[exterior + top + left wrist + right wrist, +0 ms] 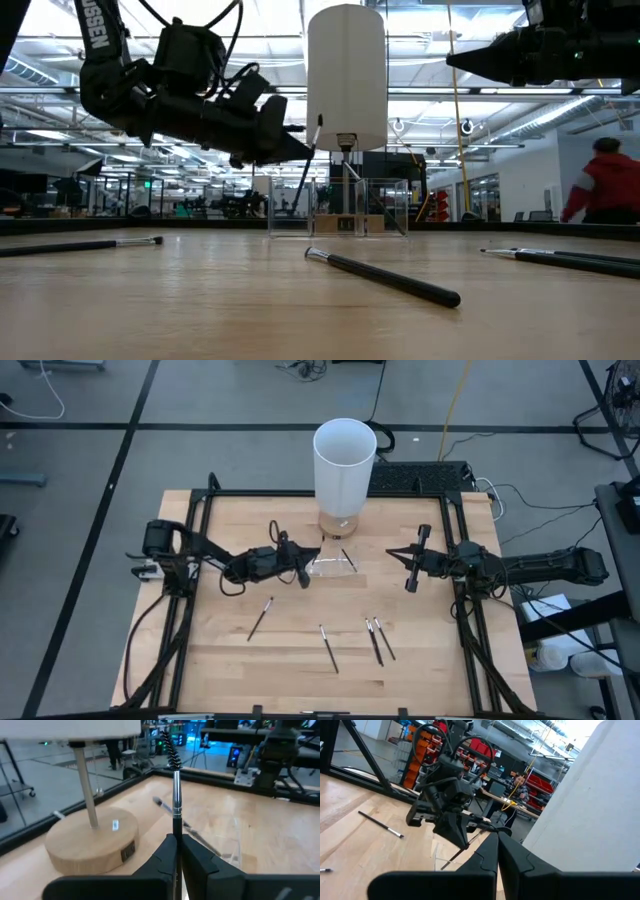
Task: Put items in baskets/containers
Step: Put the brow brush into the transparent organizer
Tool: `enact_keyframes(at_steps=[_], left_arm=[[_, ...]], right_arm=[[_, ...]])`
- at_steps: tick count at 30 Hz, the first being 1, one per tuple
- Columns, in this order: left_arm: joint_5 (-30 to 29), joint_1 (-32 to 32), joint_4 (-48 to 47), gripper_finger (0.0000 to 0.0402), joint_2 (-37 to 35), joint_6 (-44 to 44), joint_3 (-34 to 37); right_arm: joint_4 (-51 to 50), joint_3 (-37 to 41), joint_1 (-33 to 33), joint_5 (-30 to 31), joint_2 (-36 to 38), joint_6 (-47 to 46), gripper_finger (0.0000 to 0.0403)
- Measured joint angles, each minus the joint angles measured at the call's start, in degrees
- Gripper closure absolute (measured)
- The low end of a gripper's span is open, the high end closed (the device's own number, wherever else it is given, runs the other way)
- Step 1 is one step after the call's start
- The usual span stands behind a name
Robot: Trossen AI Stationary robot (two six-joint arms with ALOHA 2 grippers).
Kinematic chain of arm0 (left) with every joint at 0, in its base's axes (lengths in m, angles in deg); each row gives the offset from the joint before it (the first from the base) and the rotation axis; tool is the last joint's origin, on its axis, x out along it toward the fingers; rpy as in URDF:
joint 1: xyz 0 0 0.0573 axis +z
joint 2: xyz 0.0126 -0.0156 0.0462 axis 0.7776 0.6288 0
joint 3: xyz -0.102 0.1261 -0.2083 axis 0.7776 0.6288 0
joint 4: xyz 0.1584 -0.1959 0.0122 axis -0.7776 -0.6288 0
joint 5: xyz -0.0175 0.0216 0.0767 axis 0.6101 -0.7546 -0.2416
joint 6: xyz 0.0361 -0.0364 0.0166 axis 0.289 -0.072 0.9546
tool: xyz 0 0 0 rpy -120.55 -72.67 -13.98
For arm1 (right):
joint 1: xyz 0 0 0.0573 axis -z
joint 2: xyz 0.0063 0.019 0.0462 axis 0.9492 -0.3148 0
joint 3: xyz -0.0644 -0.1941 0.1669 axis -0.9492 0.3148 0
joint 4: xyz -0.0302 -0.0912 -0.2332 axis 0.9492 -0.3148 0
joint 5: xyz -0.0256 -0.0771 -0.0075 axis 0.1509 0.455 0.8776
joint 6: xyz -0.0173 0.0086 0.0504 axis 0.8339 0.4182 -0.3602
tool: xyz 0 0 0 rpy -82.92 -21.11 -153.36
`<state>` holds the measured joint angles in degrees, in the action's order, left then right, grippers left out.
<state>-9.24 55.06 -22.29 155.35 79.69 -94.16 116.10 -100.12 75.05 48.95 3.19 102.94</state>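
My left gripper is shut on one thin dark stick, just left of the low clear container. In the low view the gripper hangs above the container's left wall. Another stick leans inside the container. Several sticks lie flat on the table: one at the near left, one in the middle, and a pair to the right. My right gripper hovers shut and empty to the right of the container. My left gripper pinches the stick's shaft between its two fingers, which lie across it and point nearly level toward the table's right. The stick stands nearly upright, its bristled end above the fingers. It is lifted clear of the table.
The tall white cylinder stands on a round wooden base just beyond the container. A black frame borders the wooden table. A person in red is in the room far behind the table.
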Motion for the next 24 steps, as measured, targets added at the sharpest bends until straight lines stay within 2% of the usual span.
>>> enact_keyframes(at_steps=[6, 14, 19, 24], left_arm=[[-2.9, -0.8, 0.7, 0.0383, 1.7, -0.2, 0.0], [-3.0, -0.1, 0.4, 0.0383, 1.8, -0.1, 0.0], [-1.6, 0.6, -0.4, 0.0382, 1.8, -3.4, 0.0], [-1.0, 0.9, -2.1, 0.0357, 1.8, -5.6, 0.0]], right_arm=[[-0.2, 0.0, 0.0, 0.0, 0.0, 0.5, 0.0403], [0.3, 0.0, 0.0, 0.0, 0.0, 0.6, 0.0403], [0.5, 0.0, 0.0, 0.0, 0.0, 0.8, 0.0403], [1.4, 0.0, 0.0, -0.1, 0.0, 0.7, 0.0403]])
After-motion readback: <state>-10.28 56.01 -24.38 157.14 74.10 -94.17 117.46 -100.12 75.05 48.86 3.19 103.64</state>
